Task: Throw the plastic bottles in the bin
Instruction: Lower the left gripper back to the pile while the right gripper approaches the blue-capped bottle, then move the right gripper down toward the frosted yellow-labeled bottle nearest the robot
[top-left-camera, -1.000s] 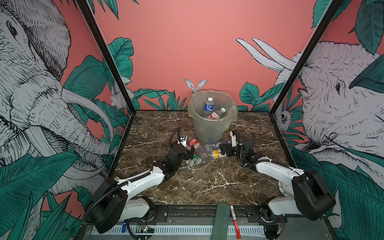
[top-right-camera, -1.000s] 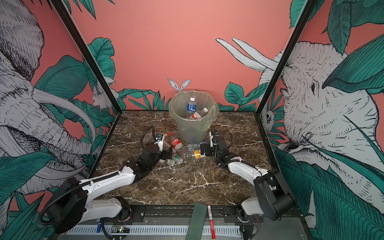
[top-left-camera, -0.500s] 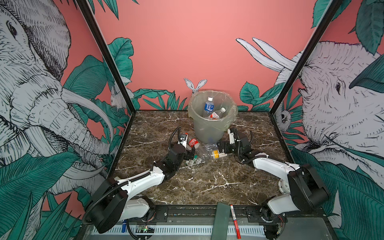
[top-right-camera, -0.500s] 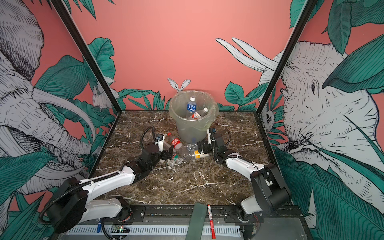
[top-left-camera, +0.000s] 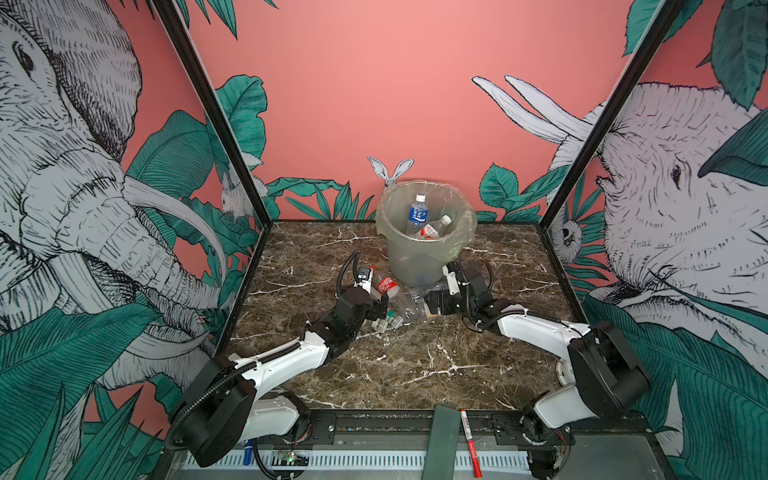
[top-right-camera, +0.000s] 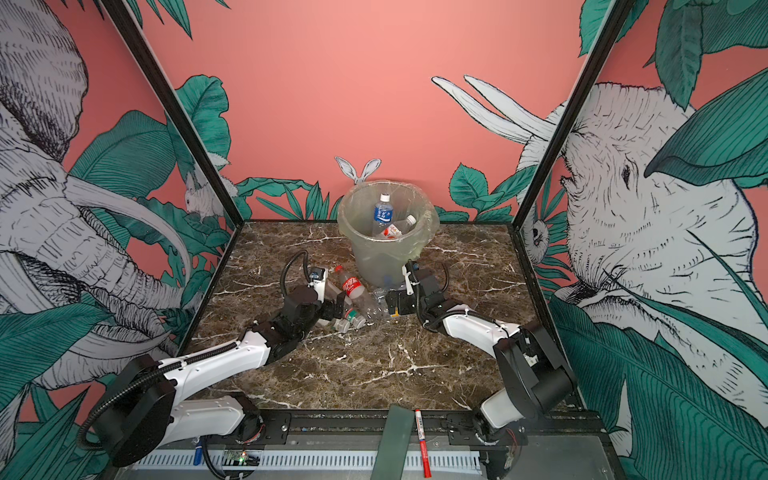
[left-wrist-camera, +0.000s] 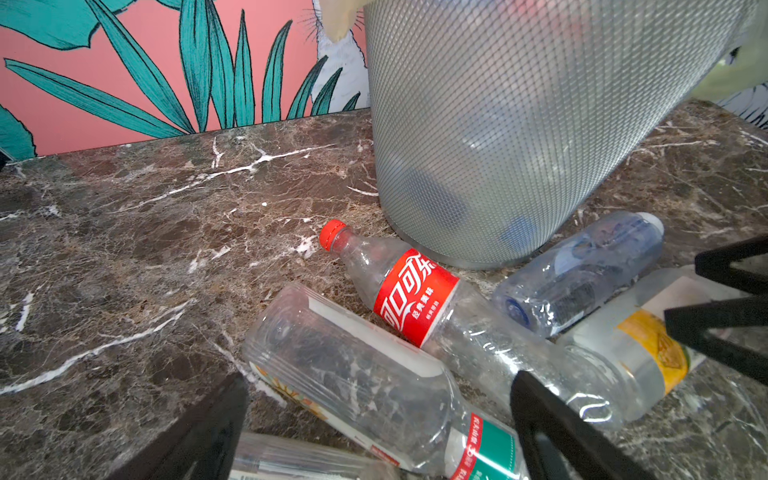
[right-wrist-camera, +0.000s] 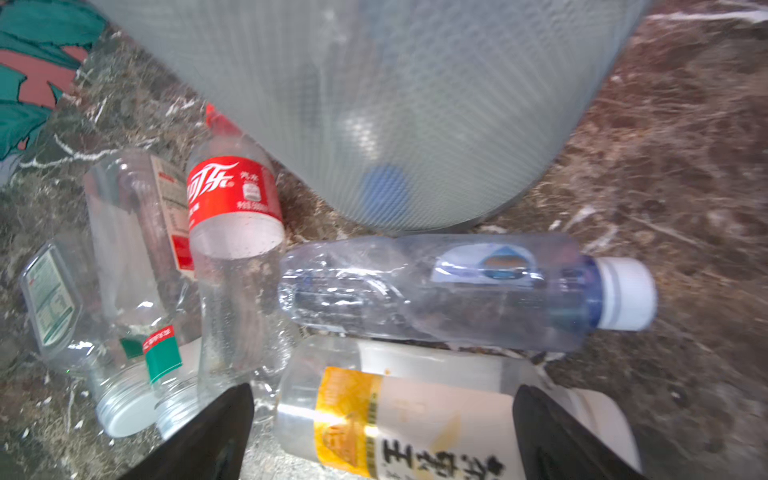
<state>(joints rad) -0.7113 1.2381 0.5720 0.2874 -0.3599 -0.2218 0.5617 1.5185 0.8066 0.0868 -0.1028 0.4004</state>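
right fingers released, had advanced; yellow-label bottle now between them | left fingers released, unmoved | grasp likely next

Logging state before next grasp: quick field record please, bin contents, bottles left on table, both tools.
bin: upright, lined, holds blue-label bottle and red-and-white-label bottle
table: at least five bottles lying by the bin's base, red-label bottle among them
left tool: open, over green-label bottle, holding nothing
right tool: open, over yellow-label bottle, holding nothing
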